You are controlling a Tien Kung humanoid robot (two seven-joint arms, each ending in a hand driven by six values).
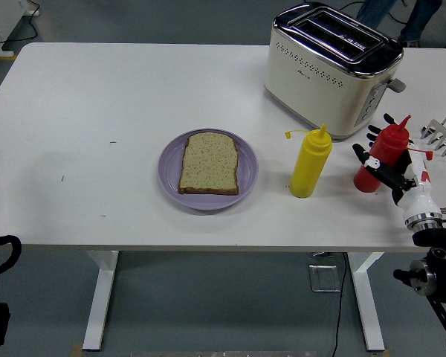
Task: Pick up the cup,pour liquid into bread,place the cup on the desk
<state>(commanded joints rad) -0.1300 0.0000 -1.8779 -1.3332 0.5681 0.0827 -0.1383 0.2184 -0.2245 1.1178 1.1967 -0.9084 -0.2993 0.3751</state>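
right hand point(386, 165) wraps the upright red bottle point(380, 159) near the surface's right edge, fingers curled round it; bread point(209, 163) lies well left

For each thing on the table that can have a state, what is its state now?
red bottle: upright, cap open, right hand wrapped around it
yellow bottle: upright, cap open and hanging at its side
toaster: slots empty
bread: flat on the purple plate, bare

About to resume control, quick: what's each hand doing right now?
Left hand: not in view.
Right hand: fingers wrapped around the red squeeze bottle, which stands upright on the table.
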